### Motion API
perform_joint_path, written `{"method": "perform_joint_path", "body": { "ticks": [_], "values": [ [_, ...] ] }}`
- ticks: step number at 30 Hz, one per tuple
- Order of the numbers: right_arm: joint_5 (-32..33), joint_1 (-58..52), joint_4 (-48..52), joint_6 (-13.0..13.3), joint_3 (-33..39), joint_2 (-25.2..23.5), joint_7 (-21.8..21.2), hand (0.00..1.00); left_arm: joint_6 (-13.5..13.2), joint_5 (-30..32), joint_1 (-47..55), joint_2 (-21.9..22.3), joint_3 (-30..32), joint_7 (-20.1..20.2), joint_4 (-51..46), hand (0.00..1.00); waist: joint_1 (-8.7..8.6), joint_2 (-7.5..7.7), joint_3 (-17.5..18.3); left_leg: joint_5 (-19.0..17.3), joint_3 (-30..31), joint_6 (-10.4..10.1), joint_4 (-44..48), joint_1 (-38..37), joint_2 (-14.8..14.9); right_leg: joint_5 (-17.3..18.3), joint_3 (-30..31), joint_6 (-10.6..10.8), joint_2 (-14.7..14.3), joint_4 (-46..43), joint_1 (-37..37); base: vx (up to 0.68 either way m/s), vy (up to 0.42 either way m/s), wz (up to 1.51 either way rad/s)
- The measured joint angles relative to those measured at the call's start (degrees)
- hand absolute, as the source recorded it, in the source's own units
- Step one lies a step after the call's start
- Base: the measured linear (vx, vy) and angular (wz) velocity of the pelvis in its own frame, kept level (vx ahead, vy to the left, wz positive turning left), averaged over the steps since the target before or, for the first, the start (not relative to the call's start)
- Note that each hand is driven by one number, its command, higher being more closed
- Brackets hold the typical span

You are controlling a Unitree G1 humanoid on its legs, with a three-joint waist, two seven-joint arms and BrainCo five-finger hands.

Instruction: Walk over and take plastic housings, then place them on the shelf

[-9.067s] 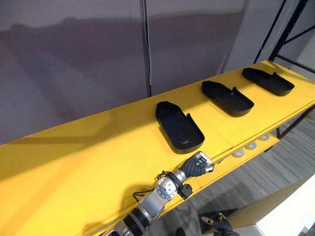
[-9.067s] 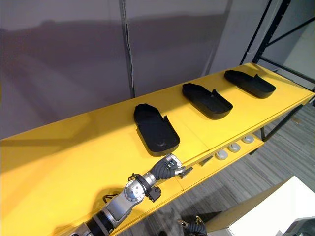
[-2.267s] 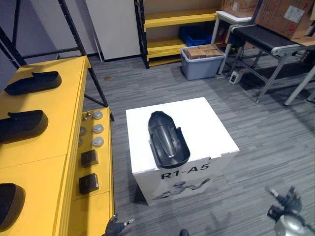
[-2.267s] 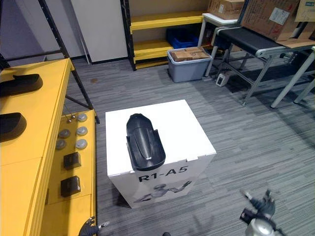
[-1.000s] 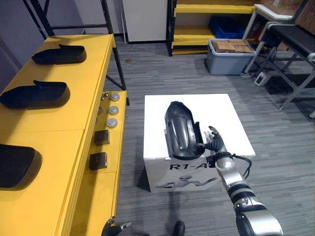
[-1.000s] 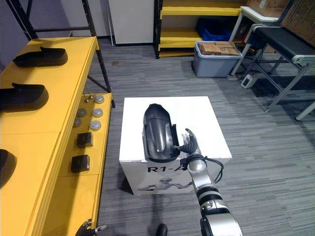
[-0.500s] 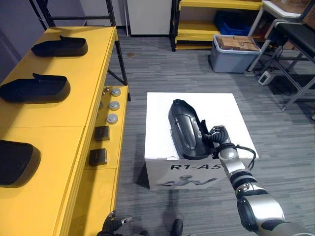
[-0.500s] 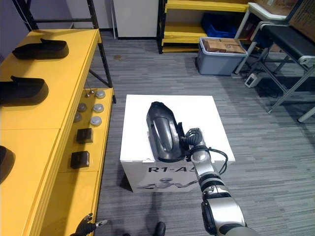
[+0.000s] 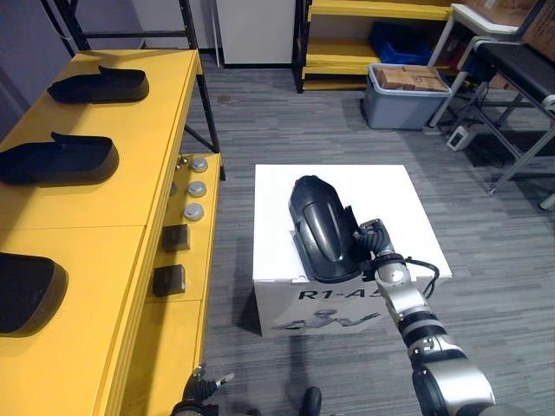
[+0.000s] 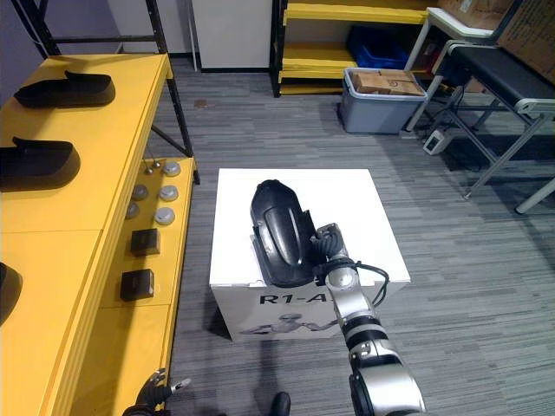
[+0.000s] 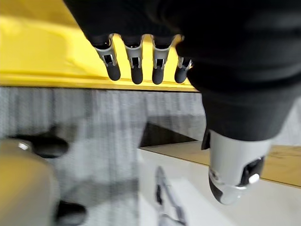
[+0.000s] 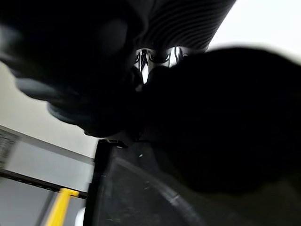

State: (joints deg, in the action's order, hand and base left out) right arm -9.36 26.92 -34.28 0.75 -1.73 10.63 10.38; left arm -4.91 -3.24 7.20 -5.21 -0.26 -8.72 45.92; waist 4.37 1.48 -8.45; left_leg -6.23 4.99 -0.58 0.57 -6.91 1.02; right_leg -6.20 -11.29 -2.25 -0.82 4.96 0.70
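Note:
A black plastic housing [image 9: 321, 227] lies hollow side up on a white box [image 9: 399, 199] in front of me. My right hand [image 9: 373, 243] is at its right rim, fingers curled round the edge; the right wrist view has the dark housing [image 12: 141, 197] pressed close against the hand. My left hand [image 9: 204, 386] hangs low beside the yellow shelf [image 9: 95, 208], and its fingers [image 11: 136, 61] are straight with nothing in them. Three more black housings rest on the shelf: far [image 9: 97, 85], middle [image 9: 56, 160] and near [image 9: 26, 293].
Round grey objects and small dark boxes lie on the lower shelf. A black rack post [image 9: 204, 95] stands at the shelf's far corner. A grey tote [image 9: 403, 87] and a metal-legged table [image 9: 512, 74] stand behind the box on grey floor.
Earlier my right hand was spread open beside the housing; its fingers have since curled onto the housing's right rim. The left hand has stayed as it was.

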Motion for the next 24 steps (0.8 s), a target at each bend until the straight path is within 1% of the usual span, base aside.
{"method": "perform_joint_path", "body": {
  "ticks": [2, 3, 5, 6, 8, 11, 13, 16, 18, 22, 24],
  "values": [
    [-0.15, -3.15, 4.23, -0.01, 2.76, -1.54, 1.04, 1.0, -0.08, 0.0, 1.33, 1.79, -0.03, -0.01, -5.18, 0.0, -0.16, -0.04, -0.02, 0.0, 0.11, 0.01, 0.18, 0.17, -0.1, -0.03, -0.17, 0.05, 0.12, -0.01, -0.03, 0.0, 0.021, 0.03],
    [-0.19, -4.01, 5.48, 0.0, 3.52, -2.03, 1.5, 1.0, -0.08, 0.0, 1.63, 2.09, -0.03, -0.01, -6.95, 0.0, -0.28, -0.04, -0.02, 0.01, 0.15, 0.01, 0.26, 0.24, -0.12, -0.04, -0.22, 0.05, 0.14, -0.01, -0.05, 0.0, 0.014, 0.05],
    [-0.44, -7.46, 10.71, -0.01, 5.32, -2.4, 3.28, 1.0, -0.22, 0.04, 3.27, 2.54, -0.06, -0.07, -14.9, 0.0, -0.55, -0.08, -0.03, 0.03, 0.86, 0.04, 0.9, 0.99, -0.26, -0.04, -0.51, 0.06, 0.28, -0.03, -0.29, -0.01, 0.003, 0.12],
    [-0.57, -8.37, 12.4, 0.0, 5.93, -2.46, 3.63, 1.0, -0.33, 0.07, 3.44, 2.58, -0.05, -0.13, -16.86, 0.0, -0.54, -0.1, -0.01, 0.03, 1.05, 0.04, 1.15, 1.31, -0.3, -0.04, -0.62, 0.06, 0.32, -0.03, -0.45, -0.02, -0.004, 0.14],
    [-0.74, -10.95, 18.07, 0.05, 6.36, -2.49, 5.45, 1.0, -0.98, 0.12, 4.16, 2.86, -0.13, -0.44, -24.24, 0.0, -0.54, -0.3, 0.03, 0.05, 1.28, 0.04, 1.75, 1.79, -0.37, -0.04, -0.69, 0.05, 0.36, -0.03, -0.63, -0.02, -0.004, 0.05],
    [-1.01, -12.29, 22.36, 0.49, 6.48, -3.11, 6.59, 1.0, -1.59, 0.12, 4.5, 3.76, -0.26, -0.85, -30.94, 0.0, -0.58, -0.83, 0.25, 0.09, 1.37, 0.08, 2.05, 1.85, -0.36, -0.03, -0.73, 0.05, 0.35, -0.02, -0.52, -0.02, -0.002, 0.01],
    [-1.92, -13.42, 26.08, 0.56, 7.49, -4.85, 6.87, 1.0, -1.79, 0.1, 4.61, 4.83, -0.32, -0.96, -35.76, 0.0, -0.53, -0.96, 0.27, 0.16, 1.49, 0.19, 2.06, 1.83, -0.34, -0.04, -0.89, 0.04, 0.35, 0.0, -0.43, -0.03, -0.004, 0.04],
    [-2.53, -14.05, 29.91, 1.23, 7.3, -6.33, 7.11, 1.0, -2.83, 0.11, 4.6, 5.18, -1.55, -1.18, -42.03, 0.0, -0.53, -1.01, 0.3, 0.17, 1.52, 0.22, 2.23, 1.74, -0.34, -0.04, -1.02, 0.03, 0.36, 0.04, -0.04, -0.03, -0.001, 0.02],
    [-3.35, -14.28, 32.9, 2.4, 6.91, -6.87, 7.19, 1.0, -3.56, 0.12, 4.14, 5.19, -3.62, -1.69, -46.4, 0.0, -0.53, -1.04, 0.36, 0.17, 1.54, 0.23, 2.48, 1.67, -0.38, -0.07, -1.16, 0.01, 0.4, 0.06, 0.29, -0.01, 0.003, 0.02],
    [-4.48, -14.33, 37.38, 3.36, 3.74, -6.97, 7.55, 1.0, -4.35, -0.01, 2.49, 5.12, -6.5, -2.27, -50.08, 0.0, -0.54, -1.19, 0.53, 0.17, 1.51, 0.23, 2.68, 1.68, -0.38, -0.2, -1.27, -0.12, 0.38, 0.05, 0.39, 0.0, 0.001, 0.01],
    [-4.7, -14.31, 38.56, 4.69, 1.06, -7.01, 7.46, 1.0, -4.49, -0.49, 0.63, 5.19, -8.64, -2.24, -50.77, 0.0, -0.51, -1.44, 1.03, 0.17, 1.46, 0.24, 2.72, 1.65, -0.35, -0.3, -1.17, -0.15, 0.33, 0.03, 0.39, 0.0, 0.0, 0.0]
  ]
}}
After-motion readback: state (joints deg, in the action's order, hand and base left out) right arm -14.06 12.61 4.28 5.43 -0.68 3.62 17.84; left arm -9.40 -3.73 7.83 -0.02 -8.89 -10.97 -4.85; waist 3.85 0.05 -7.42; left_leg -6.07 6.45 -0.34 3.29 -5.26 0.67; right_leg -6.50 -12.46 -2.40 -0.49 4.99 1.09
